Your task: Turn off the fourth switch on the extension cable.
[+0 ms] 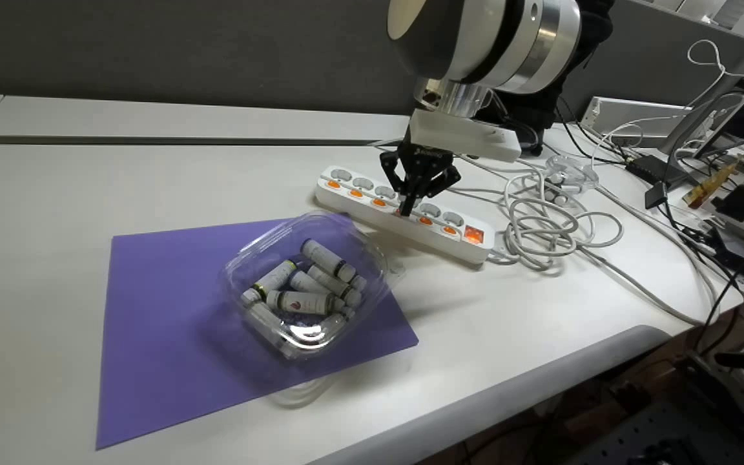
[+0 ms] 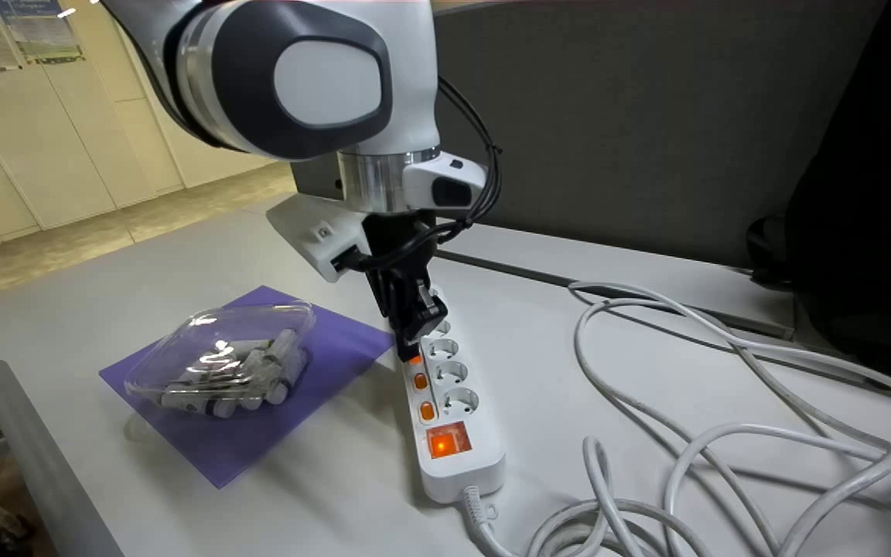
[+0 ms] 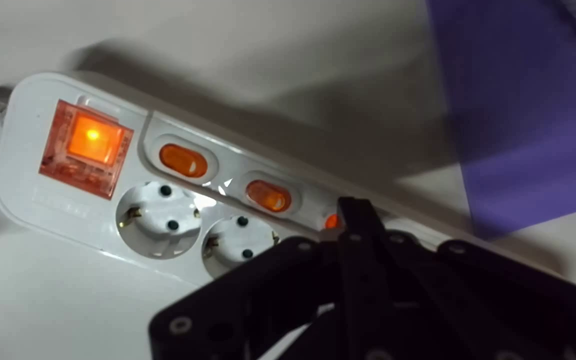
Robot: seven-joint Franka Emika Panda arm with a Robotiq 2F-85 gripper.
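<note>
The extension cable (image 1: 438,240) is a long white power strip on the table. It also shows in another exterior view (image 2: 486,433) and the wrist view (image 3: 93,215). It has a row of orange switches beside round sockets and a lit square main switch (image 3: 94,140). My gripper (image 1: 405,210) is shut with nothing seen between its fingers. Its fingertips (image 3: 360,202) point down over the third small switch (image 3: 332,221) from the main switch, the fourth from the far end. They hide most of that switch. I cannot tell whether they press it.
A clear plastic tray (image 1: 372,258) of small vials stands on a purple sheet (image 1: 152,336) near the strip. The coiled white cord (image 1: 530,239) lies beyond the main-switch end. A grey partition (image 2: 608,116) rises behind the table. The table's front edge (image 1: 540,374) is grey.
</note>
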